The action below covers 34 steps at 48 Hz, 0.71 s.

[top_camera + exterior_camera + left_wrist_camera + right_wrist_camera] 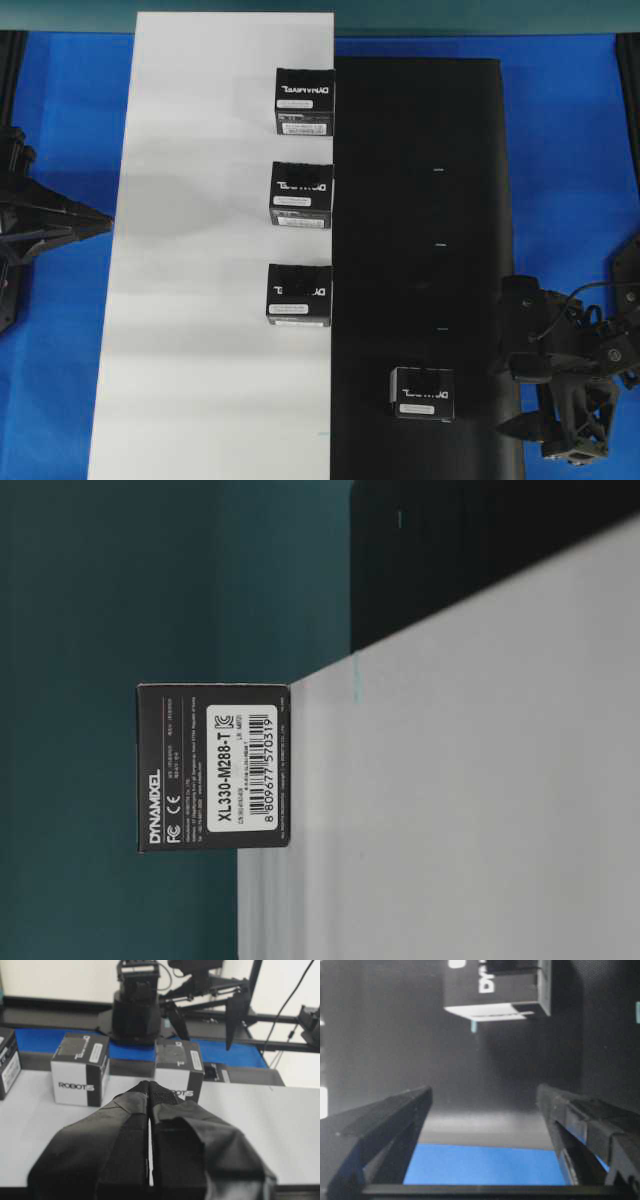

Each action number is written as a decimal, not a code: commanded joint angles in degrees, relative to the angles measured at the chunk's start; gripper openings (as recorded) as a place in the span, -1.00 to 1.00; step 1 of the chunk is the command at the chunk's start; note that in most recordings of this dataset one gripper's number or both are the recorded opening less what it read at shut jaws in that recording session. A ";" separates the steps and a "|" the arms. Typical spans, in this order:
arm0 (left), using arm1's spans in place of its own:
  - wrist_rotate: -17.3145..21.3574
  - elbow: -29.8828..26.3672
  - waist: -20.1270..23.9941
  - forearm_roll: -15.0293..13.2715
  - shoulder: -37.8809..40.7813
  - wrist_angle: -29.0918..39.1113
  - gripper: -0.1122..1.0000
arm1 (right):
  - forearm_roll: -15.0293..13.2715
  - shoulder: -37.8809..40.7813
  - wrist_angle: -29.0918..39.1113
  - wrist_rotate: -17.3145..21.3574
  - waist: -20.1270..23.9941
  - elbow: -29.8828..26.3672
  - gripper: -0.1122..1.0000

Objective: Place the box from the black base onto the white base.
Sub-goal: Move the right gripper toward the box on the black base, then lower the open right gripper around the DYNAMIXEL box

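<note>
Altogether four boxes point(304, 102), three on white base point(190, 300).

Black box point(422, 391) with white lettering on matte black base point(420, 200), apparently white-flecked; plain white base point(200, 300).

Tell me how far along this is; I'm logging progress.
Three boxes already sit on the white base. One box is left on the black base. The right gripper, jaws wide and empty, faces it; the left gripper is shut, holding nothing.
</note>
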 commanded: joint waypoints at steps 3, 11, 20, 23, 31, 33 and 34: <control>-0.09 -1.58 0.18 0.09 0.53 -0.26 -0.84 | -0.53 2.02 -1.05 0.09 -0.88 -1.49 1.00; -1.14 -1.49 0.26 0.09 0.88 0.00 -0.84 | -1.93 4.83 0.70 0.26 -1.49 -3.34 1.00; -2.81 -1.49 0.26 0.09 1.85 0.44 -0.84 | -2.72 6.94 1.93 0.26 -1.49 -4.57 0.95; -2.90 -1.49 0.26 0.09 1.93 0.62 -0.84 | -3.08 6.86 0.79 0.26 -1.41 -4.22 0.90; -2.90 -1.58 0.26 0.09 1.76 0.70 -0.84 | -3.34 5.89 -1.23 0.18 -2.64 -3.16 0.87; -2.90 -1.58 0.26 0.09 1.67 0.79 -0.84 | -3.16 5.80 -1.76 0.18 -2.99 -2.81 0.87; -2.90 -1.58 0.26 0.09 1.58 0.79 -0.84 | -3.08 5.71 -2.29 0.09 -2.99 -2.72 0.87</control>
